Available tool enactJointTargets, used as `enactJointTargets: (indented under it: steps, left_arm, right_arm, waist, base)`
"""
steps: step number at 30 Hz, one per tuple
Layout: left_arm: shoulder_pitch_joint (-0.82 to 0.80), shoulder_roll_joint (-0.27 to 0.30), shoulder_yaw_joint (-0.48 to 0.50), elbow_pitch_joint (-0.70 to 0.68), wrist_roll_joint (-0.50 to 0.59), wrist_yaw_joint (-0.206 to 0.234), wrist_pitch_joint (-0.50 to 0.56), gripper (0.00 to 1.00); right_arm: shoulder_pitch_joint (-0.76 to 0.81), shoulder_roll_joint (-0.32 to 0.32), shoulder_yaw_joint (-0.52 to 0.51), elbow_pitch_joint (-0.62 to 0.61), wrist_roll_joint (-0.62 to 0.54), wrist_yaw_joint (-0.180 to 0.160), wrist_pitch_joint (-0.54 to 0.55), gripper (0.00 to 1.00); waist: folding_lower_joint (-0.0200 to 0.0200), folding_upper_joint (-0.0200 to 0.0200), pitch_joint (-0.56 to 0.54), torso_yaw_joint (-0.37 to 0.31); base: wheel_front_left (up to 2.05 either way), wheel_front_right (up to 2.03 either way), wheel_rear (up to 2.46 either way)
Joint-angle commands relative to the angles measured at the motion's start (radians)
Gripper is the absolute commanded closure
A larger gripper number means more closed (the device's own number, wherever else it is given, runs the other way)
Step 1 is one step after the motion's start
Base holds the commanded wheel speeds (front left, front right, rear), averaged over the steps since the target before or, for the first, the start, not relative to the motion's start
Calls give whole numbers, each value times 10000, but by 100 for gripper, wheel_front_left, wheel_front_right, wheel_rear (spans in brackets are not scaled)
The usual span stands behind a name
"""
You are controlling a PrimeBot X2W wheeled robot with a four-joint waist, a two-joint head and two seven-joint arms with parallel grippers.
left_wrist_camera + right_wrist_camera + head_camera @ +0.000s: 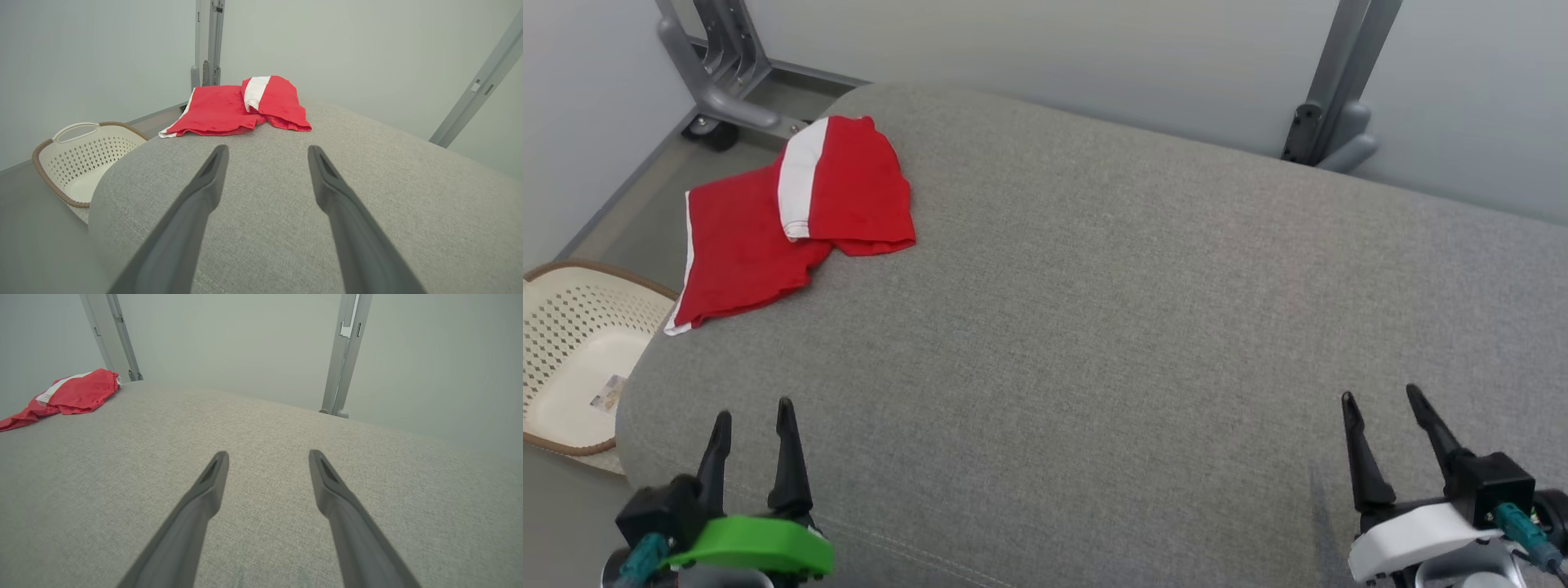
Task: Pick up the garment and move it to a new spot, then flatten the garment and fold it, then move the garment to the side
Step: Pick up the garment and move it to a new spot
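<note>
Garment point(768, 237), red with white bands, lies folded on grey woven cushion point(1135, 343).

You get soft, even, bright light, only a faint shadow left of the right gripper point(1380, 394), a sharp head view, and wrist views splaying the far metal posts point(345, 355).

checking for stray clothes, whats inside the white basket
A small label lies in the white basket; no clothes visible. The grey cushion covers part of it.
</note>
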Motion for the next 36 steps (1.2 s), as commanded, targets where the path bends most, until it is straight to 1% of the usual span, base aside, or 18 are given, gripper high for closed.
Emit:
enactJointTargets:
  steps: [1,7,11,16,22,24,26,28,33,36]
  left_arm:
    - [-678,22,35,270,-55,-79,-15,0]
    - [-3254,157,153,1480,-561,-243,-14,0]
    - [-4933,290,117,2666,-1128,-305,23,0]
    - [-6876,742,113,4316,-1656,-330,103,0]
    - [-8719,1402,377,6168,-2470,-334,282,0]
    - [-9169,1761,326,6740,-2523,-334,299,0]
    - [-9369,1799,328,6993,-2670,-334,352,0]
    - [-9712,1796,386,7526,-3007,-335,572,0]
    - [-10198,2010,315,8599,-3443,-335,1096,0]
    - [-10237,1897,238,9063,-3608,-326,1328,0]
  right_arm:
    - [-356,-261,-26,-130,-109,-14,-25,0]
    - [-1413,-1062,139,-569,-308,-13,-25,0]
    - [-1972,-1504,197,-937,-390,-13,-25,0]
    - [-2372,-1994,254,-1342,-454,-13,-25,0]
    - [-2412,-2292,333,-1727,-500,-14,-19,0]
    - [-2385,-2334,350,-1765,-511,-14,1,0]
    - [-2359,-2363,339,-1777,-515,-16,7,0]
    - [-2263,-2402,297,-1789,-528,-17,45,0]
    - [-1984,-2431,168,-1791,-589,-27,85,0]
    - [-1891,-2424,105,-1771,-596,-28,116,0]
  waist:
    - [0,0,1063,-296]
    - [0,0,3142,-577]
    - [0,0,4434,-674]
    - [0,0,5598,-769]
    - [0,0,6322,-1002]
    - [0,0,6476,-1108]
    - [0,0,6535,-1152]
    - [0,0,6626,-1215]
    - [0,0,6754,-1308]
    - [0,0,6737,-1321]
  base:
    - [0,0,0]
    - [0,0,0]
    - [0,0,0]
    - [0,0,0]
    - [0,0,0]
    - [0,0,0]
    - [0,0,0]
    - [0,0,0]
    - [0,0,0]
    - [0,0,0]
